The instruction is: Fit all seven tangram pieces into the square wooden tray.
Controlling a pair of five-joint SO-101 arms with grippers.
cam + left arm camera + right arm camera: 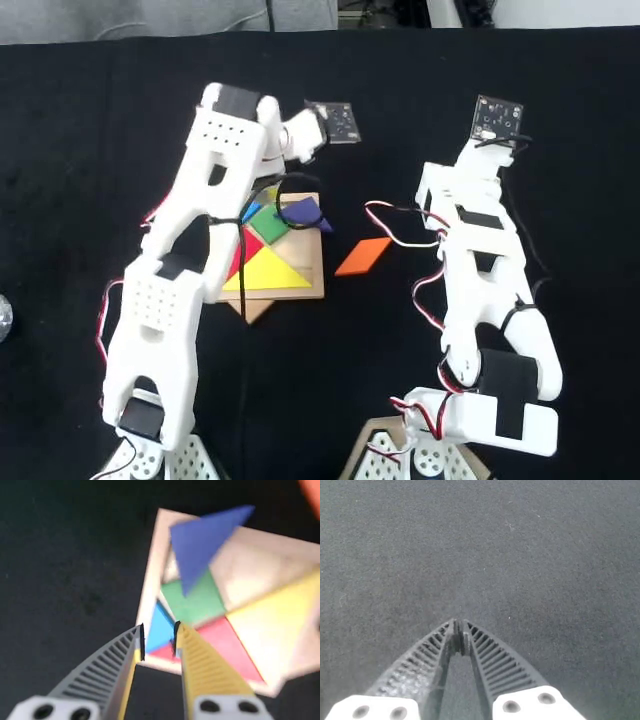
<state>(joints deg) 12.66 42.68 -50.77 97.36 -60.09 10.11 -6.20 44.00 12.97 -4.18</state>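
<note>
I see wooden tray [312, 262] centre-left of high view. Inside it: yellow triangle [268, 272], red piece [238, 258], green piece [268, 226], light blue triangle [160, 625]. Dark blue triangle [303, 212] lies over tray's upper-right corner. Orange parallelogram [363, 256] on black cloth [90, 150], just right of tray. My left gripper [159, 641] is slightly spread, light blue triangle in gap. Right gripper [459, 637] is pressed together over cloth.

Arms: two, left arm [190, 230] and right arm [485, 260]; grippers: two, left gripper [159, 640] and right gripper [458, 632]; tray [315, 285]: one; coloured pieces countable: six; four triangles: yellow triangle [268, 272], red triangle [237, 258], light blue triangle [251, 212], dark blue triangle [305, 212]; one green piece [268, 226]; one orange parallelogram [362, 256]; anything hidden under left arm not counted
</note>
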